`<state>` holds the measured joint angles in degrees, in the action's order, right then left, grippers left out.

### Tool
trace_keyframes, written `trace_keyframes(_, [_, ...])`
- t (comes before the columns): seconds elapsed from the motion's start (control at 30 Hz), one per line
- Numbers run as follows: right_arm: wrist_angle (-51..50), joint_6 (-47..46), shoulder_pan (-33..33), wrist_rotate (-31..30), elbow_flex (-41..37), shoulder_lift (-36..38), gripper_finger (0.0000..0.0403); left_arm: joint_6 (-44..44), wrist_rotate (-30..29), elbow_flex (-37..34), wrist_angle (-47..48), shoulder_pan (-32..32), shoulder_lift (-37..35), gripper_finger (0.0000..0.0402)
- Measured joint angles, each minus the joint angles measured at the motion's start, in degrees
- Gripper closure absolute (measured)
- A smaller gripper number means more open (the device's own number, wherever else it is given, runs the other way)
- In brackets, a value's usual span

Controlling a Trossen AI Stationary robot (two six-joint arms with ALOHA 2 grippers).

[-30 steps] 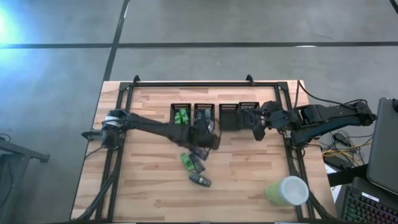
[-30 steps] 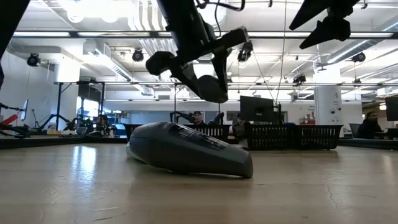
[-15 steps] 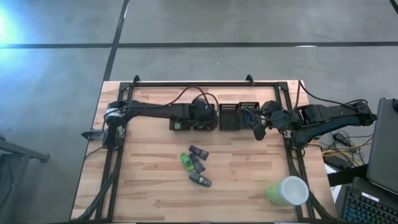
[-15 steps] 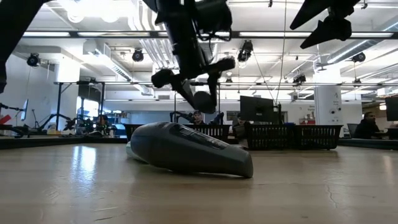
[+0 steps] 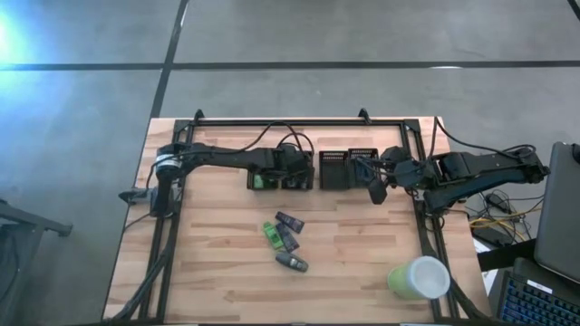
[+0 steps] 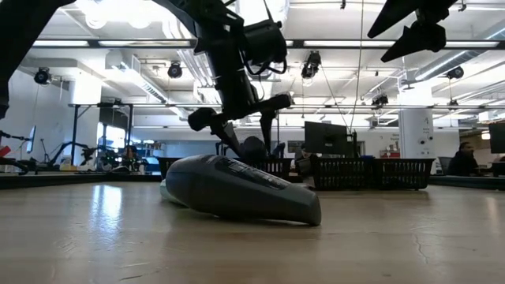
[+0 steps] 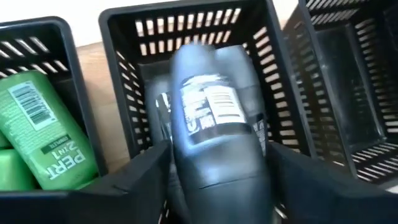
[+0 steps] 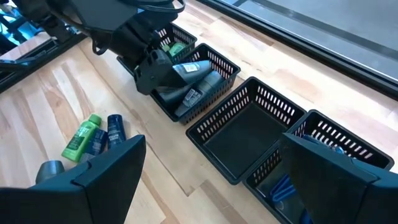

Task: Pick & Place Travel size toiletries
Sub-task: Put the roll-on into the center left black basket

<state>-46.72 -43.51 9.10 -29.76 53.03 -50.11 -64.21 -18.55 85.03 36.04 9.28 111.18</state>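
Note:
My left gripper (image 5: pixel 294 172) hangs over the second black mesh bin (image 5: pixel 296 161) from the left and is letting go of a grey tapered tube (image 7: pixel 214 106). That bin holds other grey tubes (image 8: pixel 193 93). The first bin (image 5: pixel 264 169) holds green packets (image 7: pixel 46 130). Lying loose mid-table are a green packet (image 5: pixel 271 234), two dark sticks (image 5: pixel 290 220) (image 5: pixel 286 237) and a grey tube (image 5: pixel 292 263), which looms large in the low view (image 6: pixel 241 189). My right gripper (image 5: pixel 375 188) waits open by the fourth bin (image 5: pixel 362 161), touching nothing. My left gripper is releasing the grey tube's wide part (image 7: pixel 217 162) from between its two fingers (image 7: pixel 146 171), one on each side. It comes from above, slanting down. The tube sticks out past the fingertips and is just above the tubes in the second bin.
Four black mesh bins stand in a row along the table's far side; the third (image 5: pixel 333 168) shows only its bare floor, and the fourth holds blue items (image 8: pixel 283 186). A large pale green cup (image 5: pixel 419 277) lies at the near right corner. A black frame (image 5: pixel 299 121) rims the table.
My left gripper has carried the grey tube from above the loose items mid-table toward the far edge, and has sunk lower over the second bin. The items on the table have stayed where they were.

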Motion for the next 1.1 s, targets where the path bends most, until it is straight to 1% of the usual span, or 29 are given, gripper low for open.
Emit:
trace_keyframes(0.17, [0.02, 0.0, 0.0, -0.22, -0.02, -0.02, 0.0039, 0.16, -0.28, 0.06, 0.05, 0.04, 0.0, 0.0079])
trace_keyframes(0.3, [0.07, 0.0, 0.0, -0.24, -0.02, -0.02, 0.0039, 1.66, -0.27, 0.38, 0.1, 0.02, 0.0, 0.0057])
trace_keyframes(0.5, [0.07, -1.11, 0.0, -0.26, -0.02, -0.02, 0.0039, 3.15, 0.16, 0.42, 0.24, -0.16, -0.5, 0.0054])
trace_keyframes(0.7, [0.07, -1.11, 0.0, -0.32, -0.02, -0.02, 0.0039, 7.13, 1.34, 0.45, 1.15, -0.97, -3.18, 0.0052])
trace_keyframes(0.8, [0.06, -1.09, 0.0, -0.44, -0.02, -0.02, 0.0039, 12.77, 1.36, 0.44, 1.0, -2.12, -4.95, 0.0053])
trace_keyframes(0.93, [0.05, -1.0, 0.0, -0.47, -0.02, -0.02, 0.0039, 23.04, 1.71, 0.44, 0.89, -4.39, -7.0, 0.0055])
trace_keyframes(1.1, [0.02, -0.85, -0.01, -1.43, -0.02, -0.03, 0.0039, 29.65, 4.0, 0.31, 0.94, -7.03, -8.55, 0.0056])
